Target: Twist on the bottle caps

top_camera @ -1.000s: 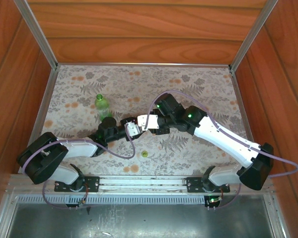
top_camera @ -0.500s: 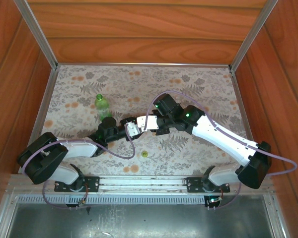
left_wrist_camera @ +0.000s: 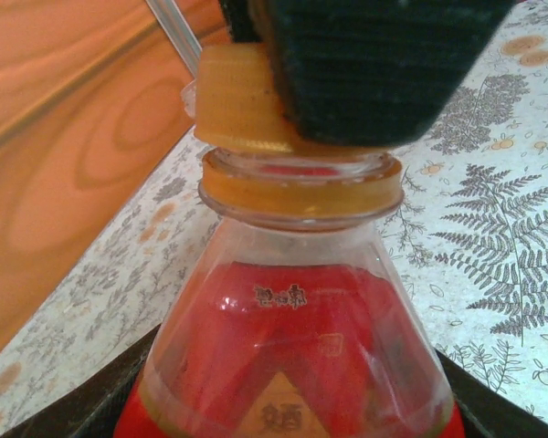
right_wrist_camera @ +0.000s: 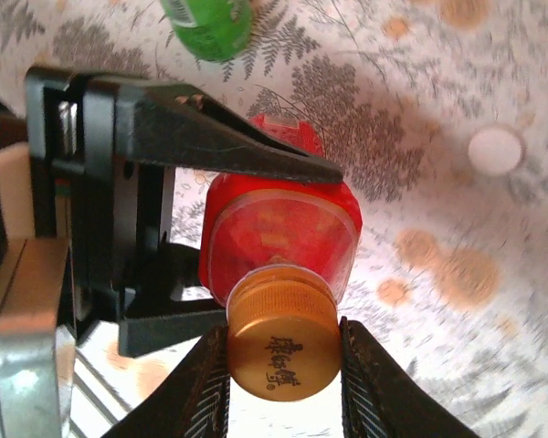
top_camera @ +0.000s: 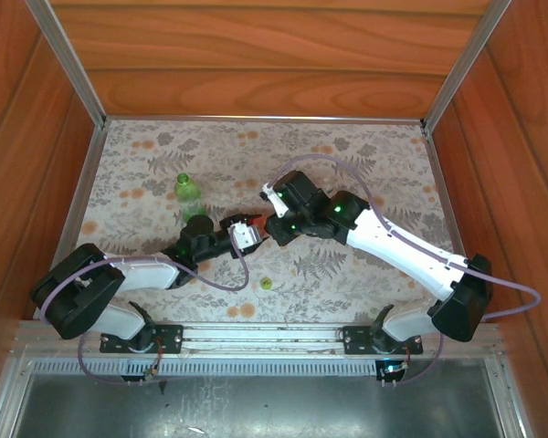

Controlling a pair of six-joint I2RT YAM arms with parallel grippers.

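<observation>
1. I see the green bottle upright on the cloth, at 10 o'clock from the left gripper and apart from it.
2. Left gripper is clamped on the red bottle, mid-table.
3. Yellow-green cap lies loose at 6 o'clock from that bottle.
4. Right gripper is narrow, pinching the orange cap, which sits on the red bottle's mouth.
5. In my right wrist view the white cap lies on the cloth at 2 o'clock from the red bottle.
</observation>
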